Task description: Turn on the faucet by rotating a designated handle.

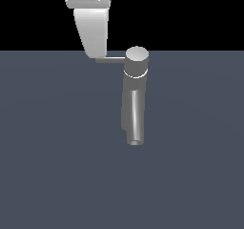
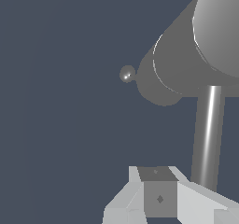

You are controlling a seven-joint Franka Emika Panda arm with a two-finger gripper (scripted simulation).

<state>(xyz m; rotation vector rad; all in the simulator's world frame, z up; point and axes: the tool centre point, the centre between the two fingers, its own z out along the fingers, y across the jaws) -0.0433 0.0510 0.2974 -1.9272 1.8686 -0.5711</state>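
Note:
The faucet [image 1: 135, 80] is a grey cylinder with a lighter round cap [image 1: 137, 55]. Its tube spout [image 1: 135, 120] runs toward the camera in the exterior view. The thin handle [image 1: 112, 59] juts from the cap toward the exterior view's left. My white gripper [image 1: 93, 55] comes down from above, and its tip is at the handle's free end. In the wrist view the faucet body [image 2: 186, 69] fills the upper corner. The shiny handle bar [image 2: 207, 134] runs from it down beside my gripper [image 2: 158, 190], not between the jaws. The jaws look shut and hold nothing.
The faucet stands on a flat dark blue-grey floor [image 1: 57, 166]. A small grey ball-like tip [image 2: 127, 73] shows beside the faucet's base in the wrist view; I cannot tell what it belongs to.

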